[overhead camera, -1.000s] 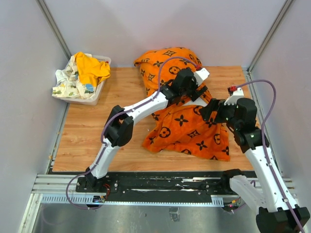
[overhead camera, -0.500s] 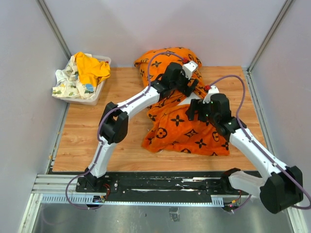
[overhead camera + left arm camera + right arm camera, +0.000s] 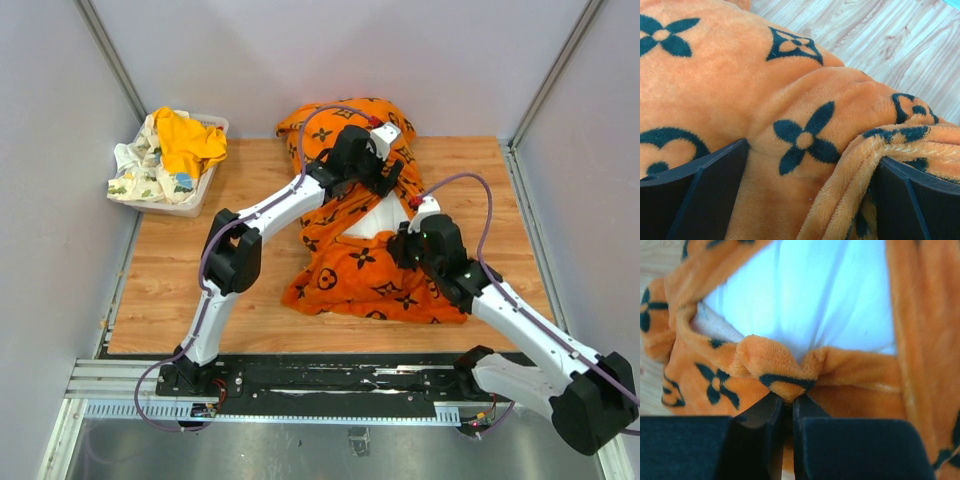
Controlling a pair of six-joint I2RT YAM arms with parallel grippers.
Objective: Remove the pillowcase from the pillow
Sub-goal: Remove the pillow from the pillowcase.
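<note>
The orange pillowcase [image 3: 360, 275] with black motifs lies crumpled across the middle of the wooden table. Its mouth gapes and shows the white pillow [image 3: 372, 215] inside. My right gripper [image 3: 398, 243] sits at that opening. In the right wrist view it [image 3: 788, 402] is shut on a pinched fold of the pillowcase [image 3: 765, 357] hem, with the pillow [image 3: 815, 300] just beyond. My left gripper [image 3: 385, 170] rests on the far, stuffed end. In the left wrist view it [image 3: 805, 200] stands wide open, its fingers [image 3: 695, 200] pressed onto the pillowcase [image 3: 790, 100] with a ridge of fabric between them.
A clear plastic bin [image 3: 188, 207] holding a yellow-orange cloth [image 3: 185, 140] and white printed cloth stands at the back left corner. Grey walls close in the table [image 3: 180, 280] on three sides. Bare wood shows left of the pillowcase and at the right.
My right gripper moved left to the pillowcase opening and shut on its hem. My left gripper shifted slightly left over the stuffed end and stayed open. The loose fabric bunched leftward.
</note>
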